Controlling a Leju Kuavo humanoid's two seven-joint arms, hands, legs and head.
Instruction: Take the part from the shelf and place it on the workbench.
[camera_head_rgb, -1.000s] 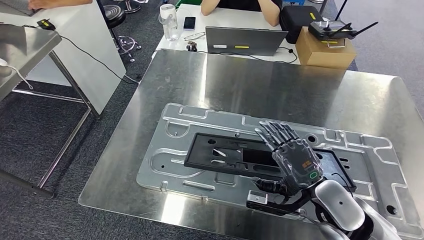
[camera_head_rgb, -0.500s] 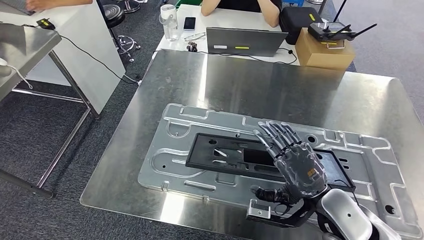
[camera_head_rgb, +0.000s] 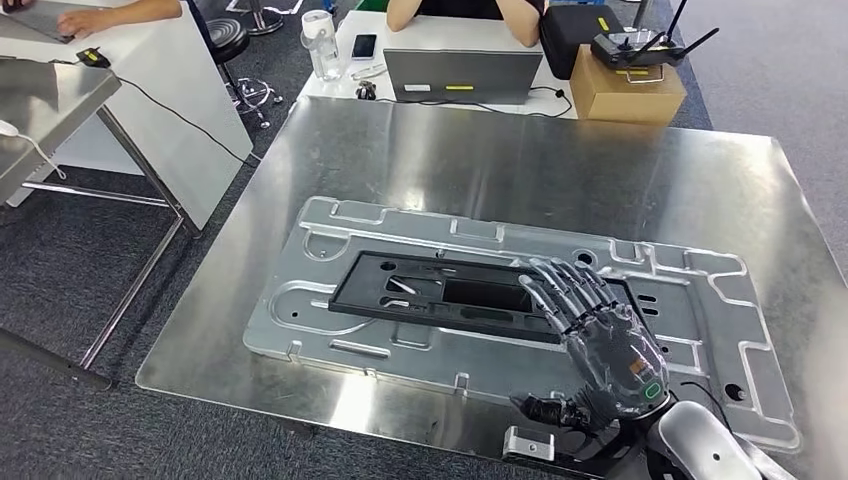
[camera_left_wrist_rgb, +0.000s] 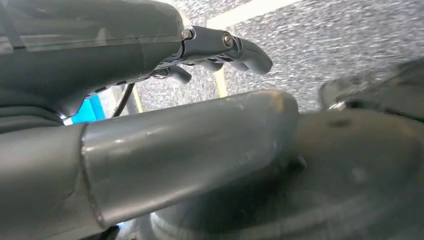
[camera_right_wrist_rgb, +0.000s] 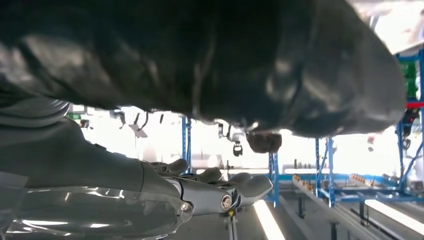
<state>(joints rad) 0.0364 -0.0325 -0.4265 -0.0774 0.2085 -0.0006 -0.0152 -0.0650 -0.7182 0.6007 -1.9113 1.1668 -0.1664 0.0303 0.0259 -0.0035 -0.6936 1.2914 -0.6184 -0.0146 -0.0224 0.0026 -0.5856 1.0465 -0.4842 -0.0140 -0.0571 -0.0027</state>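
A flat black frame-shaped part lies on a large silver stamped plate on the steel workbench. My right hand hovers over the part's right end. Its fingers are spread and hold nothing. The hand hides the right end of the part. In the right wrist view the same hand has its fingers stretched out and apart. In the left wrist view my left hand hangs low over grey carpet, fingers loosely extended, with nothing in it.
Behind the bench stands a white desk with a laptop, a bottle, a phone and a cardboard box carrying a remote controller. A person sits there. A steel table stands at the left.
The whole view has shifted, so the camera moved. My right hand has drawn back a little toward the bench's near edge, still spread over the part.
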